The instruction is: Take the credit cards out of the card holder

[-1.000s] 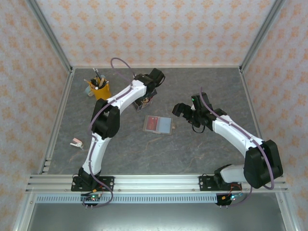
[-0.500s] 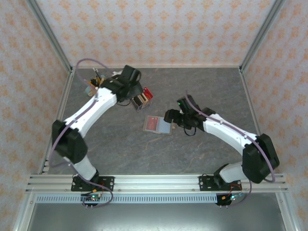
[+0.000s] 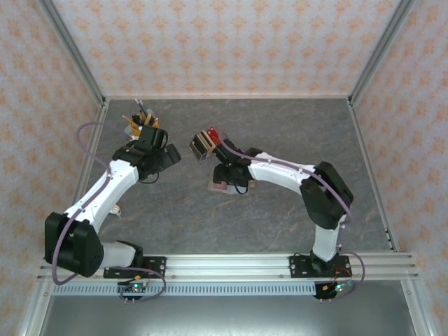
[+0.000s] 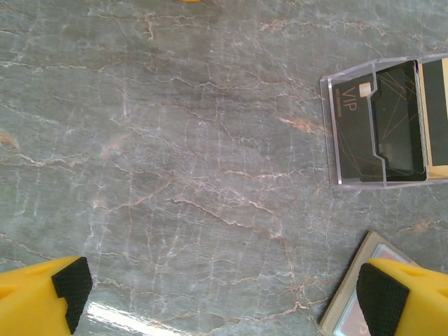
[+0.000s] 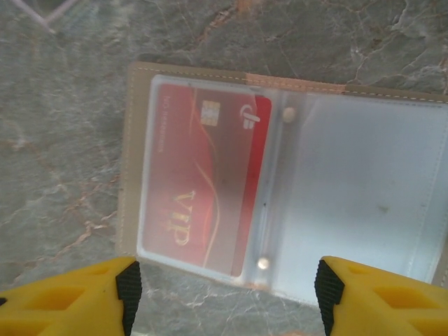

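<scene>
Grey marbled stone forms the table point(image 3: 294, 126) on which a thin, flat bifold card holder point(image 5: 350, 182), tan at the edges with clear plastic sleeves inside, lies opened out near the middle. Its left half holds one red credit card point(image 5: 203, 182) with gold "VIP" lettering and a chip, tucked under the clear sleeve. The right half looks empty. In the right wrist view, the right gripper point(image 5: 227, 294) hangs directly over the card holder, its yellow fingers with black pads spread wide and holding nothing. One pad sits near the card's lower left corner and the other near the middle of the right half. The left gripper point(image 4: 224, 294) hovers off to the left above bare table, also spread wide and empty, with a corner of the card holder just beside its right finger. A small clear upright plastic rack point(image 4: 381, 126) holding dark cards stands near the card holder, toward the back of the table, and a yellow cup of pens point(image 3: 140, 127) sits in the far left corner. The step in hand seems to be the approach for pulling the card. None has come out yet. The next move likely calls for a finger pad to press on the card through the sleeve and slide it toward the sleeve's opening, perhaps while the other arm pins the card holder flat.
</scene>
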Controlling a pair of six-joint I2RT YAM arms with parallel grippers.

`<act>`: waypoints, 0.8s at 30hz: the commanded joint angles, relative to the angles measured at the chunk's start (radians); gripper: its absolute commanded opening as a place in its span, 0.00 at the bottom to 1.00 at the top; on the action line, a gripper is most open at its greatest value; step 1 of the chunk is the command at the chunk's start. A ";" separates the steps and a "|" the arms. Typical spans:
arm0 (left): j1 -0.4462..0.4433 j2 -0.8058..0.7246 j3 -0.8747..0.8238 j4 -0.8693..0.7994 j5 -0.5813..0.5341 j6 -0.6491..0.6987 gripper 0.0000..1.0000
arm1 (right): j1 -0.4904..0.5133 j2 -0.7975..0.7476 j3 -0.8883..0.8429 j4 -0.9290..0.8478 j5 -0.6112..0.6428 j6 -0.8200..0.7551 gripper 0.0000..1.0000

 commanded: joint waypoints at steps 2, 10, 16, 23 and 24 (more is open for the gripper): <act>0.016 -0.013 -0.036 0.044 0.044 0.015 1.00 | -0.003 0.058 0.071 -0.091 0.056 0.003 0.66; 0.018 0.044 -0.027 0.096 0.145 0.030 1.00 | -0.003 0.127 0.108 -0.122 0.067 -0.008 0.63; 0.018 0.095 -0.014 0.111 0.209 0.055 1.00 | -0.003 0.162 0.116 -0.141 0.075 -0.025 0.58; 0.015 0.157 -0.023 0.167 0.335 0.061 0.94 | -0.004 0.184 0.096 -0.148 0.068 -0.037 0.47; 0.013 0.165 -0.023 0.172 0.350 0.061 0.93 | -0.005 0.187 0.094 -0.150 0.068 -0.038 0.46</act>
